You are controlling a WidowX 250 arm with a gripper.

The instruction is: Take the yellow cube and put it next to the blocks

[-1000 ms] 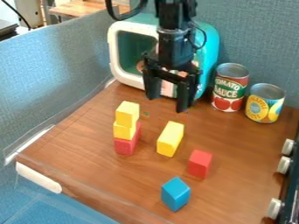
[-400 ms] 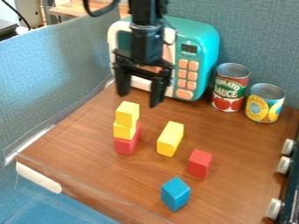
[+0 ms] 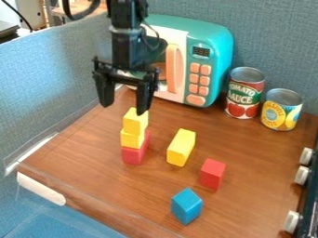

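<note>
Camera view: the gripper (image 3: 124,108) hangs above the stack, in front of the toy oven (image 3: 217,42).
Fingers: spread wide apart.
Yellow cube (image 3: 135,122): on top of the stack, over the middle yellow block (image 3: 131,139) and the bottom red block (image 3: 132,156).
Other blocks: the long yellow block (image 3: 181,148) is near the stack, then the small red block (image 3: 212,174), then the blue block (image 3: 186,206).
Cans: a red can (image 3: 243,93) and a yellow can (image 3: 281,110) by the wall (image 3: 273,37).
</note>
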